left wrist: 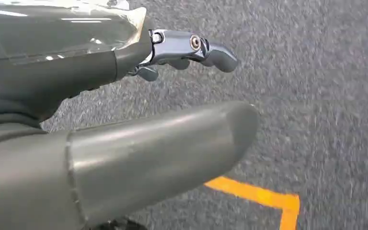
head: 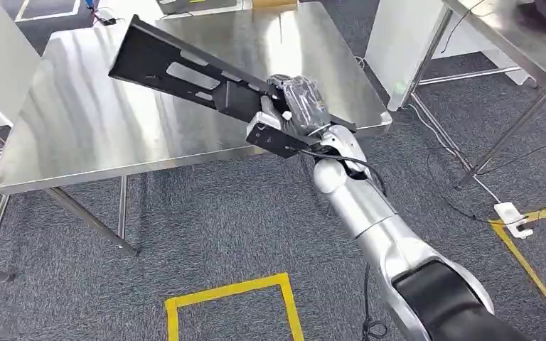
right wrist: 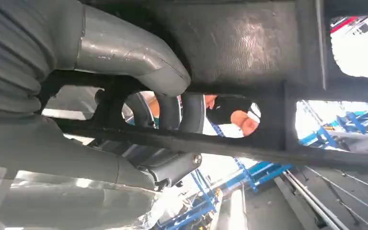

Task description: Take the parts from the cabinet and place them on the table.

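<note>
Gripping a long black part (head: 185, 74) in the right hand (head: 295, 106) at frame centre, over the steel table (head: 71, 128); left hand (left wrist: 124, 139) loosely spread, holding nothing.

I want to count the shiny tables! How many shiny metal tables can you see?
2. One big shiny steel table stands in front of the robot, under the long black slotted part in its right hand. A second steel table sits at the far right, partly cut off.

A shiny silver right arm (head: 370, 213) with a black cover and a thin black cable (head: 370, 312) is seen at the lower right. A grey left hand (left wrist: 124, 143) with a screw is seen.
</note>
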Available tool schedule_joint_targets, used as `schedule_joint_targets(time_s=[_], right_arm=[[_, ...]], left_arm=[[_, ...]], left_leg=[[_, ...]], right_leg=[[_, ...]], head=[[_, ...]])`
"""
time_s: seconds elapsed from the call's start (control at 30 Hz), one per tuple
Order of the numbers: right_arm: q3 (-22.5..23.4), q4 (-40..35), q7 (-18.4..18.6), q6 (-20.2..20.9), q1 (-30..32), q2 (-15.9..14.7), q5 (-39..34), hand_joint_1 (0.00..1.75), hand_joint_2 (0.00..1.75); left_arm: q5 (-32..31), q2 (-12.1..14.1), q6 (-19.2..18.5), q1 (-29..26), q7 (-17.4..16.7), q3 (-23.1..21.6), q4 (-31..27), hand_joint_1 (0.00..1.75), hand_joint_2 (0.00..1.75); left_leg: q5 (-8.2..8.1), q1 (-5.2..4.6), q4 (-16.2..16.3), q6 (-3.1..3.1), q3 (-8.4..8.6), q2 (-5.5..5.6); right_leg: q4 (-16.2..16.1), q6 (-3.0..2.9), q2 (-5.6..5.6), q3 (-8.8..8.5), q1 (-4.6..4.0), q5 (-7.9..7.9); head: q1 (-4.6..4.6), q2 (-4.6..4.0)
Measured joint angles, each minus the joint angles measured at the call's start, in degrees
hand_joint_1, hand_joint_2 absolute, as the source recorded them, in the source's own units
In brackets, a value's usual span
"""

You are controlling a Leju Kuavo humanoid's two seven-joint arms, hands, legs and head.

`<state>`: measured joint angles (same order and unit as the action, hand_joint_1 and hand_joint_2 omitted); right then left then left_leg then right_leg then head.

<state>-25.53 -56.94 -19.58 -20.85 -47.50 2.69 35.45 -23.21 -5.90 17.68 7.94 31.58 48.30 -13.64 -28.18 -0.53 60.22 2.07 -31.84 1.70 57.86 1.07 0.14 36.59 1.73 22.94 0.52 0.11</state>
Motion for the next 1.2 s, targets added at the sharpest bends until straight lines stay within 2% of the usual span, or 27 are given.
schedule_joint_targets(time_s=[0.03, 0.07, 0.13, 0.17, 0.2, 0.23, 0.27, 0.3, 0.33, 0.37, 0.47, 0.5, 0.53, 0.57, 0.6, 0.63, 0.67, 0.7, 0.73, 0.9, 0.93, 0.97, 1.0, 1.03, 1.07, 1.17, 1.2], right_arm=[[0.04, -0.13, 0.02, 0.0, -0.17, 0.0, 0.0, 1.75, 1.75], [0.0, -0.15, 0.0, 0.0, -0.41, 0.11, 0.02, 1.75, 1.75], [-0.07, -0.15, 0.0, 0.0, -0.39, 0.19, 0.02, 1.75, 1.75], [-0.07, -0.15, 0.06, 0.02, -0.27, 0.17, 0.02, 1.75, 1.75], [-0.07, -0.15, 0.09, 0.09, -0.21, 0.17, 0.02, 1.75, 1.75], [-0.09, -0.15, 0.11, 0.13, -0.19, 0.19, 0.02, 1.75, 1.75], [-0.13, -0.15, 0.11, 0.24, -0.2, 0.22, 0.02, 1.75, 1.75], [-0.17, -0.15, 0.15, 0.35, -0.21, 0.32, 0.02, 1.75, 1.75], [-0.17, -0.11, 0.2, 0.44, -0.21, 0.35, 0.02, 1.75, 1.75], [-0.33, -0.09, 0.2, 0.48, -0.2, 0.59, 0.04, 1.75, 1.75], [-0.52, -0.28, 0.44, 0.48, -0.4, 0.72, 0.09, 1.75, 1.75], [-0.5, -0.48, 0.44, 0.46, -0.6, 0.66, 0.11, 1.75, 1.75], [-0.48, -0.55, 0.44, 0.46, -0.67, 0.59, 0.13, 1.75, 1.75], [-0.5, -0.57, 0.44, 0.48, -0.79, 0.44, 0.11, 1.75, 1.75], [-0.5, -0.57, 0.44, 0.48, -0.68, 0.31, 0.09, 1.75, 1.75], [-0.5, -0.57, 0.46, 0.48, -0.34, 0.09, 0.07, 1.75, 1.75], [-0.5, -0.57, 0.52, 0.48, 0.05, -0.22, 0.07, 1.75, 1.75], [-0.5, -0.57, 0.52, 0.5, 0.47, -0.46, 0.04, 1.75, 1.75], [-0.48, -0.57, 0.61, 0.57, 0.64, -0.72, 0.04, 1.75, 1.75], [-0.48, -0.57, 0.63, 0.57, 0.65, -0.75, 0.04, 1.75, 1.75], [-0.48, -0.68, 0.87, 0.66, 0.59, -0.99, 0.0, 1.75, 1.75], [-0.54, -0.81, 0.9, 1.07, 0.23, -1.09, -0.13, 1.75, 1.75], [-0.61, -0.94, 1.01, 1.27, -0.09, -0.94, -0.13, 1.75, 1.75], [-0.68, -0.96, 1.03, 1.31, -0.42, -0.83, -0.11, 1.75, 1.75], [-0.7, -0.96, 1.03, 1.33, -0.91, -0.59, -0.11, 1.75, 1.75], [-0.74, -0.81, 1.03, 1.31, -1.34, -0.35, 0.29, 1.75, 1.75], [-0.81, -0.63, 1.07, 1.27, -1.33, -0.31, 0.5, 1.75, 1.75]], left_arm=[[0.0, -0.2, 0.0, 0.02, 0.09, 0.0, 0.0, 0.0, 0.0], [0.0, -0.17, 0.0, 0.12, 0.13, 0.0, 0.0, 0.0, 0.0], [0.0, -0.15, 0.0, 0.1, 0.15, 0.0, 0.0, 0.0, 0.0], [0.0, -0.24, 0.0, 0.07, 0.13, 0.0, 0.0, 0.0, 0.0], [0.02, -0.26, 0.07, 0.01, 0.13, 0.02, 0.0, 0.0, 0.0], [0.02, -0.24, 0.09, 0.02, 0.13, 0.02, 0.0, 0.0, 0.0], [0.02, -0.24, 0.15, 0.02, 0.13, 0.02, 0.0, 0.0, 0.0], [0.13, -0.22, 0.2, 0.0, 0.13, 0.02, 0.0, 0.0, 0.0], [0.2, -0.22, 0.28, -0.1, 0.13, 0.02, 0.02, 0.0, 0.0], [0.2, -0.11, 0.35, -0.2, 0.13, 0.02, 0.0, 0.0, 0.0], [0.28, -0.2, 0.33, -0.11, 0.09, 0.02, 0.0, 0.0, 0.0], [0.28, -0.22, 0.33, -0.03, 0.13, 0.02, 0.0, 0.0, 0.0], [0.28, -0.28, 0.28, -0.03, 0.18, 0.02, 0.0, 0.0, 0.0], [0.33, -0.24, 0.26, -0.02, 0.2, 0.02, -0.02, 0.0, 0.0], [0.35, -0.24, 0.18, -0.02, 0.22, 0.02, 0.0, 0.0, 0.0], [0.35, -0.24, -0.04, -0.02, 0.22, 0.02, 0.0, 0.0, 0.0], [0.35, -0.26, -0.07, -0.03, 0.2, 0.02, 0.0, 0.0, 0.0], [0.35, -0.37, -0.07, -0.13, 0.18, 0.02, 0.0, 0.0, 0.0], [0.35, -0.44, -0.04, -0.18, 0.17, 0.02, 0.0, 0.0, 0.0], [0.35, -0.44, -0.04, -0.18, 0.17, 0.02, 0.0, 0.0, 0.0], [0.35, -0.52, -0.02, -0.16, 0.13, 0.02, 0.0, 0.0, 0.0], [0.41, -0.61, -0.02, -0.12, 0.15, 0.02, 0.11, 0.0, 0.0], [0.83, -0.35, 0.02, -0.28, 0.39, 0.04, 0.07, 0.0, 0.0], [0.98, -0.57, 0.0, -0.26, 0.48, 0.04, 0.11, 0.0, 0.0], [0.98, -0.5, 0.0, -0.19, 0.63, 0.04, 0.11, 0.0, 0.0], [1.05, -0.46, 0.0, -0.2, 0.66, 0.04, 0.11, 0.0, 0.0], [1.07, -0.46, 0.0, -0.22, 0.66, 0.06, 0.11, 0.0, 0.0]], left_leg=[[0.22, 0.05, 2.59, -0.43, -1.17, -0.6], [-0.31, 0.3, 6.2, -0.96, -3.4, -0.93], [-3.56, 0.77, 12.89, -1.87, -8.88, -1.29], [-5.33, 0.96, 14.36, -2.1, -10.9, -1.41], [-5.86, 1.14, 13.95, -2.21, -11.96, -1.51], [-5.18, 1.23, 11.97, -2.14, -12.11, -1.55], [-3.28, 1.27, 8.74, -1.98, -11.51, -1.56], [1.25, 1.26, 3.47, -1.65, -10.23, -1.6], [7.53, 1.22, -1.13, -1.16, -9.32, -1.75], [9.4, 0.79, -2.56, -0.76, -9.63, -1.76], [8.78, 0.52, -2.64, -0.06, -8.26, -1.67], [8.62, 0.7, -3.15, 0.29, -7.51, -1.51], [8.38, 0.54, -3.35, 0.57, -7.1, -1.36], [8.01, 0.55, -3.39, 1.15, -6.86, -1.37], [7.68, 0.49, -3.39, 1.45, -6.64, -1.25], [7.27, 0.35, -3.39, 1.76, -6.33, -1.15], [6.8, 0.22, -3.39, 1.85, -5.87, -0.88], [6.35, 0.07, -3.39, 1.9, -5.28, -0.51], [6.0, -0.07, -3.39, 1.92, -4.85, -0.34], [5.92, -0.12, -3.39, 1.92, -4.74, -0.29], [5.09, -0.52, -3.38, 1.88, -3.49, -0.03], [4.11, -0.87, -3.08, 1.34, -3.24, 0.18], [3.57, -1.09, -2.42, 0.58, -2.73, 0.21], [2.82, -0.92, -1.77, 0.06, -3.23, -0.23], [1.55, -0.61, 0.57, -0.64, -4.22, -0.66], [-3.46, 0.71, 12.59, -2.0, -11.02, -1.16], [-3.69, 1.09, 14.3, -2.33, -12.44, -1.33]], right_leg=[[-0.12, -0.78, 0.05, -0.68, -0.04, 0.58], [-0.11, -1.13, 0.09, -1.36, -0.08, 1.08], [-0.1, -1.12, 0.11, -2.7, -0.1, 2.41], [-0.1, -1.07, 0.12, -3.52, -0.09, 3.11], [-0.1, -0.99, 0.13, -4.37, -0.06, 3.75], [-0.11, -0.89, 0.14, -5.36, -0.04, 4.51], [-0.12, -0.72, 0.14, -6.38, 0.0, 5.26], [-0.17, -0.46, 0.1, -7.65, 0.01, 6.22], [-0.37, -0.23, 0.07, -7.69, 0.0, 6.94], [-0.17, 0.2, 0.32, -8.9, -0.5, 7.71], [-0.6, 1.72, 0.47, -9.9, -0.92, 7.61], [0.58, 2.19, 0.45, -8.86, -1.07, 7.47], [3.32, 2.01, 0.34, -7.41, -0.82, 7.26], [7.34, 1.92, 0.33, -4.86, -0.88, 7.56], [11.37, 1.75, 0.31, -2.02, -0.89, 8.63], [14.72, 0.96, 0.31, 0.58, -1.05, 10.78], [16.98, 0.45, 0.32, 2.75, -1.19, 12.9], [17.1, 0.4, 0.32, 3.98, -1.27, 13.53], [15.61, 0.94, 0.31, 4.09, -1.34, 12.82], [15.09, 1.03, 0.3, 4.05, -1.34, 12.53], [5.7, 2.19, 0.31, 1.96, -1.67, 5.79], [-0.85, 0.74, 0.36, 0.6, -2.24, 1.17], [-1.45, -1.1, 0.19, -0.86, -1.28, -0.14], [-1.55, -1.12, 0.18, -1.39, -1.25, -0.17], [-1.51, -1.26, 0.16, -1.61, -1.13, -0.05], [-1.51, -1.56, 0.16, -1.8, -1.13, 0.22], [-1.5, -1.57, 0.16, -1.8, -1.1, 0.26]], head=[[0.04, 0.0], [-0.29, 0.0], [-0.22, 0.0], [-0.24, 0.0], [-0.17, 0.0], [-0.24, 0.0], [-0.17, 0.0], [-0.2, 0.0], [-0.22, 0.0], [-0.31, 0.0], [-0.31, 0.0], [-0.28, 0.0], [-0.26, 0.0], [-0.11, 0.0], [-0.09, 0.0], [-0.11, 0.0], [-0.09, 0.0], [-0.09, 0.0], [-0.07, 0.0], [-0.07, 0.0], [-0.09, 0.0], [0.0, 0.0], [-0.13, 0.0], [0.13, 0.0], [0.02, 0.0], [0.02, 0.0], [0.04, 0.0]])
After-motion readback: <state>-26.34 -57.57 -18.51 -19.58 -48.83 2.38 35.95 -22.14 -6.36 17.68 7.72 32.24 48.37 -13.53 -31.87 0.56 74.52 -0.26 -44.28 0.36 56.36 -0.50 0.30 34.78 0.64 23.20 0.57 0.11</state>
